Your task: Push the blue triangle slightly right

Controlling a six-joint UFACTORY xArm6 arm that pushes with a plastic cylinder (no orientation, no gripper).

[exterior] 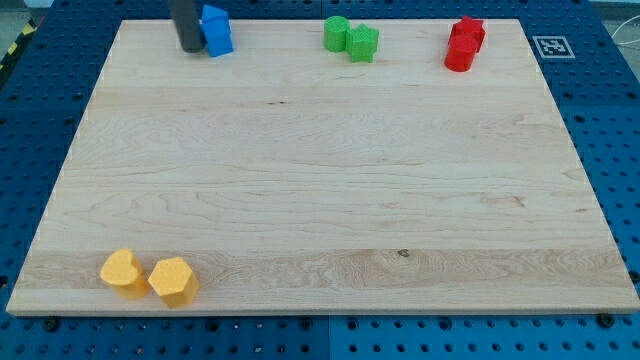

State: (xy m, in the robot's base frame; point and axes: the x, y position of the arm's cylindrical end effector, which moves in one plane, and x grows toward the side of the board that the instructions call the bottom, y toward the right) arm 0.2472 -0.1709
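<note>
Blue blocks point(216, 30) sit at the view's top left on the wooden board point(320, 170); they look like two pieces pressed together, and I cannot tell which one is the triangle. My dark rod comes down from the top edge, and my tip point(190, 48) rests on the board right against the left side of the blue blocks.
Two green blocks point(351, 39) sit together at the top centre. Two red blocks point(464, 44) sit at the top right. Two yellow blocks point(149, 276) lie at the bottom left near the board's front edge. A fiducial marker point(551, 46) is off the top right corner.
</note>
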